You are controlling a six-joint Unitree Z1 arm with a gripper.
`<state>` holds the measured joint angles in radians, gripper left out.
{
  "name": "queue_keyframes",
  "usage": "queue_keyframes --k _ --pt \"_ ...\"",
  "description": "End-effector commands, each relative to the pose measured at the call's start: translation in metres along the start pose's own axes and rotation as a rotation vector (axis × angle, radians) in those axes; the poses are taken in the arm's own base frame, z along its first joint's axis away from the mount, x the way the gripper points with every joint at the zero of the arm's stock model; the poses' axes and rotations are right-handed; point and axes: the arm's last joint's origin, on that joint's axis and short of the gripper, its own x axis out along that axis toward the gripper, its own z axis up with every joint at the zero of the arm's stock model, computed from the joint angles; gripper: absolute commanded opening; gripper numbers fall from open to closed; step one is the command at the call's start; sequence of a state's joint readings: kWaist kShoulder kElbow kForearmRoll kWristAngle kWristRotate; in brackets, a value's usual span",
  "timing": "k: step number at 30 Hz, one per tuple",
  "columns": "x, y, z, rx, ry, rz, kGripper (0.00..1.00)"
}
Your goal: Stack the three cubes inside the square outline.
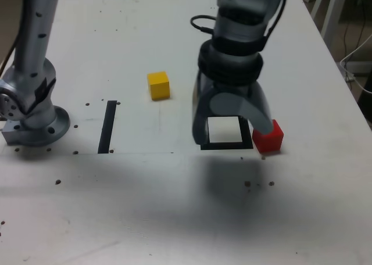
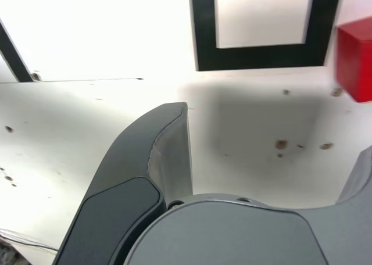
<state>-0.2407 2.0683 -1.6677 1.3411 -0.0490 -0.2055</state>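
Nothing stacked yet: square outline (image 1: 225, 144) sits bare, red cube (image 1: 268, 136) just beside it, yellow cube (image 1: 158, 85) farther off, jaws wide open, empty.

The matt white, speckled tabletop (image 1: 174, 207) carries a smooth red plastic-looking cube (image 1: 269, 137) beside the gripper's (image 1: 232, 128) satin grey plastic shells.
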Motion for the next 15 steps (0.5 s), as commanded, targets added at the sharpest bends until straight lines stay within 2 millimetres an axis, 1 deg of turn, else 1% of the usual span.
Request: queue_keyframes --k 1,15 --pt "0.001 0.0 0.008 -0.005 0.0 -0.002 0.99" --pt "0.014 0.019 0.047 -0.034 0.017 -0.01 0.99"
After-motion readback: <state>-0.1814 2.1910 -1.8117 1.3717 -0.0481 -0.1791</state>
